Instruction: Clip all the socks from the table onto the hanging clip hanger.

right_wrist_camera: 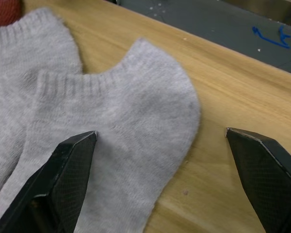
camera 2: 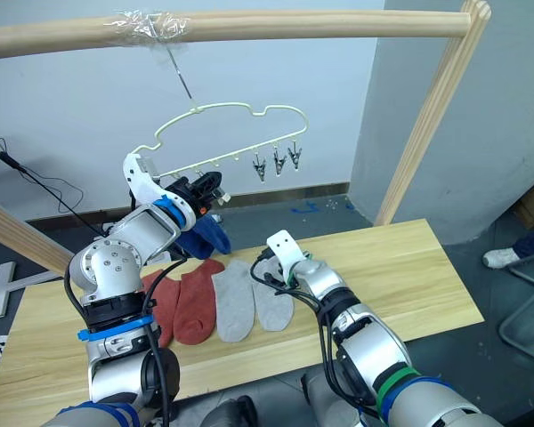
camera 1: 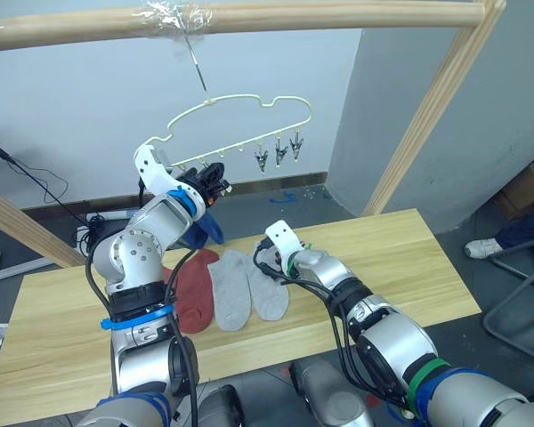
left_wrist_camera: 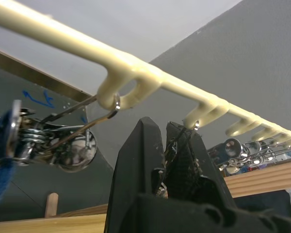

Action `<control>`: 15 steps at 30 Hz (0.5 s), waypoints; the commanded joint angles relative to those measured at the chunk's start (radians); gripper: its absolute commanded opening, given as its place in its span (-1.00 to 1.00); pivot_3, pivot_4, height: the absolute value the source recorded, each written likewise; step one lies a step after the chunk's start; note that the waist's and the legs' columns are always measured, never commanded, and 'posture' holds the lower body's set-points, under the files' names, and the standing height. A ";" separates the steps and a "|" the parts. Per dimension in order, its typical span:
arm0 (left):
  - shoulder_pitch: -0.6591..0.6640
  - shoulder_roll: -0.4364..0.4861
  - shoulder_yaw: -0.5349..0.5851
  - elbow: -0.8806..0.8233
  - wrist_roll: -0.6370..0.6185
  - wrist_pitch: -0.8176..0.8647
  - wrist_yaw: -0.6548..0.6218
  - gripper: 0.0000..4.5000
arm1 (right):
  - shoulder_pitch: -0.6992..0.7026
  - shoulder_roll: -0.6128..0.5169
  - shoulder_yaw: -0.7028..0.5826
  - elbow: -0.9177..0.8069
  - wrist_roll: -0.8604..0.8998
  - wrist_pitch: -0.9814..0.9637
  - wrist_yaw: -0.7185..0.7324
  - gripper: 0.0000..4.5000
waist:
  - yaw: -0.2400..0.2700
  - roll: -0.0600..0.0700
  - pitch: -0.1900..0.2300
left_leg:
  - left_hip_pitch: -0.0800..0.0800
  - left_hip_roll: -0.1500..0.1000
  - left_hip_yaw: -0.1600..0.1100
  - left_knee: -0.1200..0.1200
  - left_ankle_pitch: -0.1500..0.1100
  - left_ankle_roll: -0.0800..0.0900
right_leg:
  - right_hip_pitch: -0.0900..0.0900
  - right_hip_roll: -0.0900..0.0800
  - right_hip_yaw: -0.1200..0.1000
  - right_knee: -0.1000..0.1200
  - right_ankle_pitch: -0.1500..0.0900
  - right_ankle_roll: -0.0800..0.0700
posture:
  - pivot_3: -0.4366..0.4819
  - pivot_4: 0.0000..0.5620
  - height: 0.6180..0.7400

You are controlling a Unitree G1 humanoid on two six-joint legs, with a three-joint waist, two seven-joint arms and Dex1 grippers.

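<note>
Overhead, wooden pole point(camera 1: 249, 18) carries clip hanger point(camera 1: 249, 102); grey wall point(camera 1: 463, 107) behind.

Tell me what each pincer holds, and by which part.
The right pincer is open above a grey sock, holding nothing. The left pincer looks shut at the hanger; it holds one of the hanger's metal clips.

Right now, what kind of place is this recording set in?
Probably a lab or workshop test rig, not a home: a bare wooden pole frame holds the clip hanger by tape, cables trail on the grey floor, and socks lie on a plain plank table.
</note>
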 commanded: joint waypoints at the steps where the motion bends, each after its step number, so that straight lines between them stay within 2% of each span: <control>1: 0.000 0.001 -0.008 -0.056 -0.014 -0.010 0.006 -0.92 | -0.037 0.073 -0.024 0.049 -0.005 -0.012 -0.005 0.97 | 0.001 0.000 0.000 | 0.000 0.000 0.000 0.000 0.000 0.000 | 0.000 0.000 0.000 0.000 0.000 0.000 | -0.74 -0.22 1.00; 15: 0.011 -0.001 -0.010 -0.071 -0.016 -0.009 0.018 -0.92 | -0.042 0.119 -0.020 0.045 -0.010 -0.004 0.012 0.97 | 0.026 0.000 0.000 | 0.001 0.000 0.000 0.000 0.000 0.000 | 0.000 0.000 0.000 0.000 0.000 0.000 | -0.72 -0.21 1.00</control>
